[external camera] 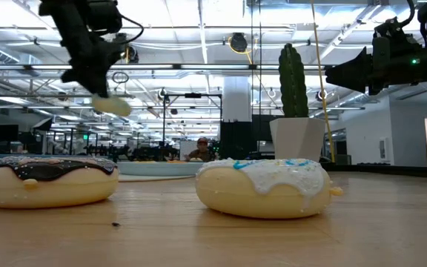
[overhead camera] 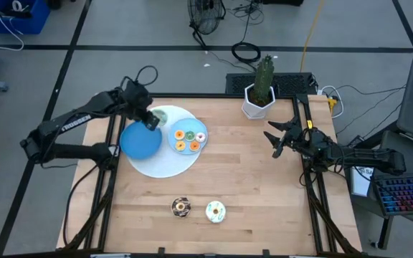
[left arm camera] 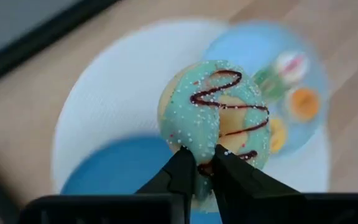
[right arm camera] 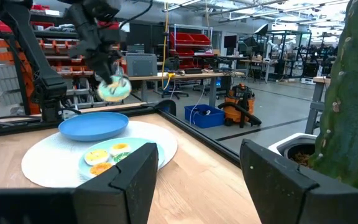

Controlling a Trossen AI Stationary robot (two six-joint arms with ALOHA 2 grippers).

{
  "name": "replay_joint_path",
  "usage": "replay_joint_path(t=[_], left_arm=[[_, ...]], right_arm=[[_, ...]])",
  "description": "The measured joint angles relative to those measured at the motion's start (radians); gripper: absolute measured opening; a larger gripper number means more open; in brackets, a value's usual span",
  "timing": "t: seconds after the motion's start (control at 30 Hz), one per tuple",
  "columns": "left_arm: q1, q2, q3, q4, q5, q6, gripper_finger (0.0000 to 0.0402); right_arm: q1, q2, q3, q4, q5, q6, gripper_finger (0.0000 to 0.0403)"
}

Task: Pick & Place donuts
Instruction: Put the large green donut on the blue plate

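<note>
Left gripper (left arm camera: pixel 204 163) pinching teal donut (left arm camera: pixel 219 112) by rim above plate (overhead camera: pixel 165 166); thin grip may slip, donut dropping early. Right gripper (right arm camera: pixel 197 180) spread, idle by cactus (overhead camera: pixel 264 80).

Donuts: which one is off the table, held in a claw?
The teal-iced donut with the dark squiggle, pinched at its edge by the left claw above the white mat, near the dark blue bowl. Every other donut rests on the light blue plate or the table.

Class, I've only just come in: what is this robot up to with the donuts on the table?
The left claw holds a green-iced donut in the air above the white mat, near the dark blue bowl. Small donuts already lie on the light blue plate. A chocolate donut and a white-iced donut wait at the table's front. The right claw waits open by the cactus pot.
</note>
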Motion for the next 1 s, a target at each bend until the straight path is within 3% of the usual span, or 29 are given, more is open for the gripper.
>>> replay_joint_path(t=[0.13,0.4,0.6,0.87,1.0], left_arm=[[-0.031,-0.005,0.0,-0.153,-0.092,-0.094,0.0053],[-0.071,-0.005,0.0,-0.367,-0.241,-0.282,0.001],[-0.085,-0.005,-0.026,-0.448,-0.283,-0.424,0.0029],[-0.085,-0.005,-0.205,-0.358,-0.29,-0.457,0.0009],[-0.085,-0.005,-0.252,-0.292,-0.283,-0.432,0.0031]], right_arm=[[0.0,0.0,0.0,0.0,0.0,0.0,0.0212],[0.0,0.0,0.0,0.0,0.0,0.025,0.0212],[0.0,0.0,0.0,0.0,0.0,0.025,0.0212],[0.0,0.0,0.0,0.0,0.0,0.025,0.0212],[0.0,0.0,0.0,0.001,0.0,0.025,0.0212]])
